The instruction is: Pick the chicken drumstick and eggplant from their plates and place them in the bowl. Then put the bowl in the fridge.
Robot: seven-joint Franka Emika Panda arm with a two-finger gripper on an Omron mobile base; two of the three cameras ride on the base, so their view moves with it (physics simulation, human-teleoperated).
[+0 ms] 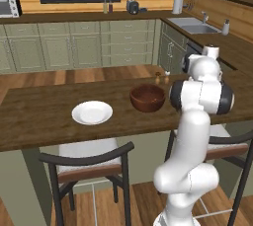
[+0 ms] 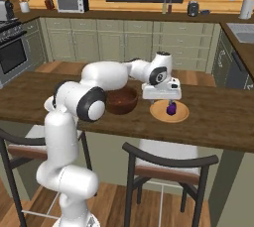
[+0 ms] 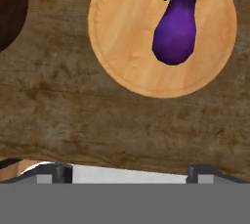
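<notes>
Wooden counter: eggplant lying on tan plate, beside bowl. Gripper wide open, empty, hovering above plate's near edge. Advised: shift forward over eggplant, straddle its narrow width, descend, then close.

Arm was glossy white, built of thick rounded tube links with bulbous elbows. Joints carried dark grey to black bands and end caps. Hand block was flat, white and boxy. Two small dark fingers showed at frame bottom.
</notes>
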